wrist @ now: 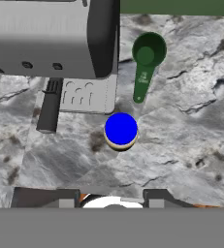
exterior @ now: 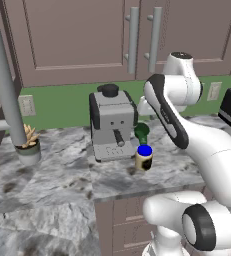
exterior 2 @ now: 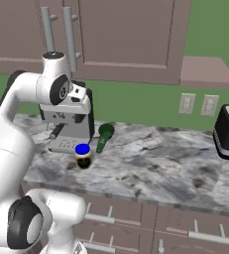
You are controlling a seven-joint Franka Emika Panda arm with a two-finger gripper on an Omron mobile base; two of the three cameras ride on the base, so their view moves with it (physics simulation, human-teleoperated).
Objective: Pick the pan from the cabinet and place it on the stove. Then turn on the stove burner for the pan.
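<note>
Getting ready to open the cabinet (exterior: 82,40), whose doors are shut.

The pan is not out on the counter (exterior: 47,180), so it is likely inside the cabinet behind the two long grey handles (exterior: 133,40). The gripper (wrist: 111,198) hangs above the counter, looking down at a coffee machine (wrist: 50,41), a blue-lidded jar (wrist: 120,131) and a green scoop (wrist: 145,63). It holds nothing; I cannot tell how far apart its fingers are. Next it must rise and grab a handle.

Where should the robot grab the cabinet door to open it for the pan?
Take the long vertical bar handle on the left door of the cabinet, coming straight at its front with the fingers either side of the bar. It stands off the flat door, so there is room behind it. Both doors look shut.
</note>
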